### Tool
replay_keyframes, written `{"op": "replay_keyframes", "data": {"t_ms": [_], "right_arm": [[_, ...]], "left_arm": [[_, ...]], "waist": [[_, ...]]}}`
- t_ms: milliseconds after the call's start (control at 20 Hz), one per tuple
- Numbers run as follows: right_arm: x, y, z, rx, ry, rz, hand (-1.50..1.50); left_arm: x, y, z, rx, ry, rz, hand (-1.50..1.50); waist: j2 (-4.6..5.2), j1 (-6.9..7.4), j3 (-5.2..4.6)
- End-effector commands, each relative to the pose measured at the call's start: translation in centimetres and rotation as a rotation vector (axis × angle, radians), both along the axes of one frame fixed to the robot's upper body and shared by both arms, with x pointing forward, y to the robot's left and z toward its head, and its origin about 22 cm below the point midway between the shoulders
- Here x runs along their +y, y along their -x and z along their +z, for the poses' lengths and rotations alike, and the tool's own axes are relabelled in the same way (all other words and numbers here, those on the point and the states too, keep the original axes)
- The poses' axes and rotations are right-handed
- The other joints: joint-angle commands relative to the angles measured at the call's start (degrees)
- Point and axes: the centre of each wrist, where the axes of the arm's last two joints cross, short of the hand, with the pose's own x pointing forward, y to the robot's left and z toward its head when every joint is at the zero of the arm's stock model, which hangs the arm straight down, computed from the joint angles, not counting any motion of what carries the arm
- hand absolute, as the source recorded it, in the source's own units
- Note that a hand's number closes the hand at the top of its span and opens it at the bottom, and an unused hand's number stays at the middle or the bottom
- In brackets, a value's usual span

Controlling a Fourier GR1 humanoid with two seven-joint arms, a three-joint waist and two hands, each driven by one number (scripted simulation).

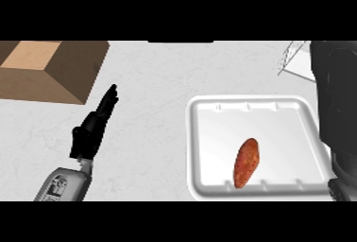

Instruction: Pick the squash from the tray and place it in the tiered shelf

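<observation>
We looked steeply down on a pale, faintly marbled bench [153, 156]. Our left hand [94, 127] came in from the lower left on its grey forearm, fingers [109, 98] straight and held close together, pointing up and a little right toward the far side of the bench. They held nothing and touched nothing we could make out; the hand sat over bare bench, well apart from the tray.

The squash [247, 162] (an orange-red, elongated thing, tilted slightly with its upper end to the right) lay inside the white tray [209, 142], in the nearer half, close to the tray's near rim. Nothing was in contact with it.

A brown cardboard box [49, 71] stood at the upper left, just beyond the left fingertips. Along the right edge a dark, blurred arm [335, 108] ran from top to bottom, overlapping the tray's right rim; we could not see the right hand there, nor tell how its fingers were set. A thin wire frame [296, 61] showed at the upper right.
</observation>
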Motion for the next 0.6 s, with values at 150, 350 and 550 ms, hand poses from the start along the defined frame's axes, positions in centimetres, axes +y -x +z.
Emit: {"op": "replay_keyframes", "data": {"t_ms": [150,350,550], "right_arm": [[-2.9,-1.2,3.5,-0.014,-0.003,-0.121,1.50],[-5.5,-1.6,4.4,-0.029,0.033,-0.150,1.50],[-6.8,-2.6,3.0,0.013,0.088,-0.153,1.50]], "left_arm": [[0.7,-0.6,0.2,0.009,0.003,0.003,0.00],[0.4,-0.7,0.4,0.005,0.008,-0.002,0.00],[0.8,-0.3,-0.6,0.005,0.024,-0.016,0.00]], "waist": [[0.13,0.33,-0.01],[0.11,0.24,0.00],[0.14,0.21,0.00]]}}
